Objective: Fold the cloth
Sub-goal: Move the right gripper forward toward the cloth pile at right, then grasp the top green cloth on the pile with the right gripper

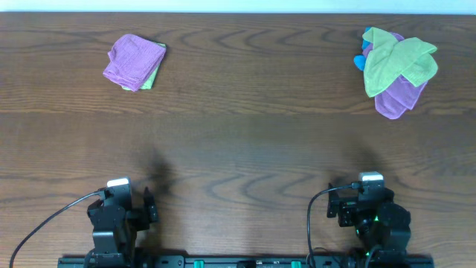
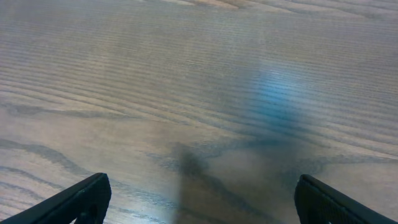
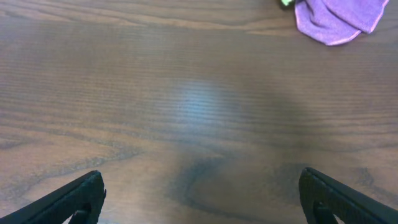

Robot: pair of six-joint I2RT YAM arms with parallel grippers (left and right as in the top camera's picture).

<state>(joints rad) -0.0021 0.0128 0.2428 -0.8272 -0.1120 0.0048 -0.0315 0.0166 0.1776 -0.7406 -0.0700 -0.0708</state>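
Observation:
The lime-green cloth (image 1: 398, 58) lies crumpled at the far right of the table, draped over a purple cloth (image 1: 398, 98); a small blue cloth (image 1: 361, 59) peeks out at its left. In the right wrist view only that purple cloth (image 3: 339, 18) and a sliver of the green cloth (image 3: 286, 2) show at the top edge. My left gripper (image 2: 202, 202) is open and empty over bare wood. My right gripper (image 3: 202, 199) is open and empty, far short of the pile. Both arms, left (image 1: 119, 216) and right (image 1: 372, 216), sit at the front edge.
At the far left a folded purple cloth (image 1: 134, 59) lies on a folded green cloth (image 1: 155, 76). The brown wooden table (image 1: 245, 134) spreads between the arms and the two piles. Black cables trail from both wrists.

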